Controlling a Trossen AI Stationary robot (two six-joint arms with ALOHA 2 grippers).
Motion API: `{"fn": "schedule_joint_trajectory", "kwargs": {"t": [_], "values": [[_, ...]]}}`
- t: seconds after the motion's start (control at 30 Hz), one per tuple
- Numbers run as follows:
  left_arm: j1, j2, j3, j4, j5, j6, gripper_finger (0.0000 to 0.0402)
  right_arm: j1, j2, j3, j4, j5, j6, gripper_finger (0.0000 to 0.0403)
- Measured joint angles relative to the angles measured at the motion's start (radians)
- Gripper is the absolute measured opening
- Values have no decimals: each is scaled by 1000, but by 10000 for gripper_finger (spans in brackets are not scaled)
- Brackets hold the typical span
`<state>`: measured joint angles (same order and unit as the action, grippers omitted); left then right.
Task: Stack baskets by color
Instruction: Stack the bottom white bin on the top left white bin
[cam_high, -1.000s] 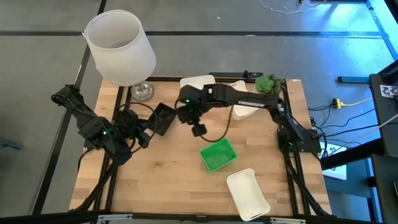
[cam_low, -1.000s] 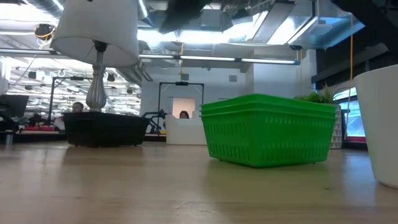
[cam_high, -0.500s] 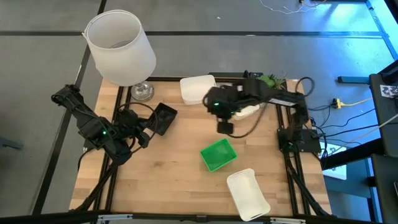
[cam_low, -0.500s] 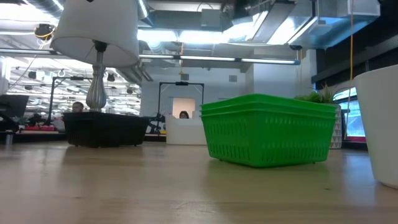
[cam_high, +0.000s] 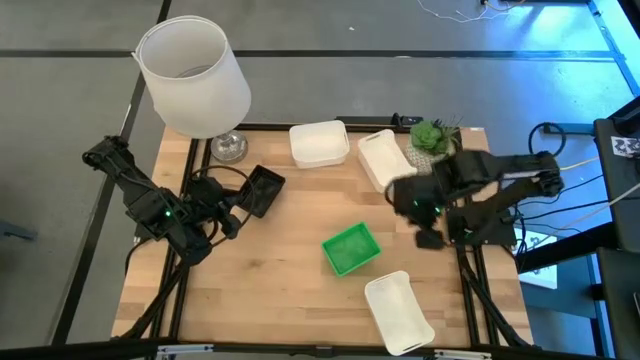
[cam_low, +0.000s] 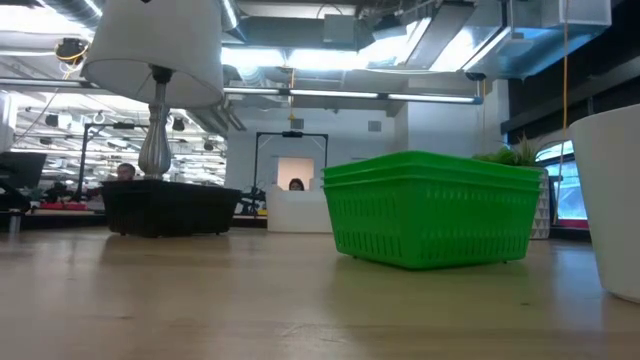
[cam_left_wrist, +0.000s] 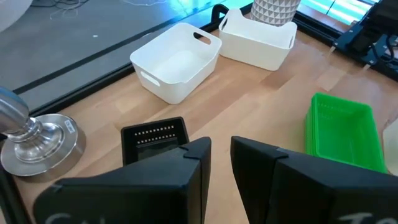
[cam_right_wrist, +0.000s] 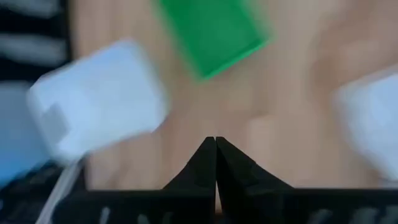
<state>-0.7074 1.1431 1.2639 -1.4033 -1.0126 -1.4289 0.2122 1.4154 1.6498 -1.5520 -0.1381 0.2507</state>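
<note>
High view: the bright green plastic mesh basket sat mid-table; the right gripper hung just right of it, the left gripper well left, beside the black mesh basket. Low view: the green basket stood flat. Left wrist view: its fingers were slightly parted, empty. Right wrist view: its fingers were pressed together, empty.

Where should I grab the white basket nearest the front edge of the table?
Take the white basket by one long side wall, coming straight down from above. It lies open side up and angled on the table, apart from the green basket, so a thin upright rim suits a pincer best.
</note>
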Motion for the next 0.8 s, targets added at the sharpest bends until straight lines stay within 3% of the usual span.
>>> {"fn": "schedule_joint_trajectory", "kwargs": {"t": [0.2, 0.43, 0.67, 0.8], "values": [[0, 0, 0, 0, 0, -1, 54, 39, -41, -206, 54, -59, 92, 11], [0, 0, 0, 0, 0, -1, 54, 40, -36, -356, 197, -165, 32, 13], [0, 0, 0, 1, 0, -1, 54, 40, -35, -419, 270, -274, 23, 14], [0, 0, 0, 1, 0, -1, 54, 51, -36, -419, 278, -277, -7, 6]]}}
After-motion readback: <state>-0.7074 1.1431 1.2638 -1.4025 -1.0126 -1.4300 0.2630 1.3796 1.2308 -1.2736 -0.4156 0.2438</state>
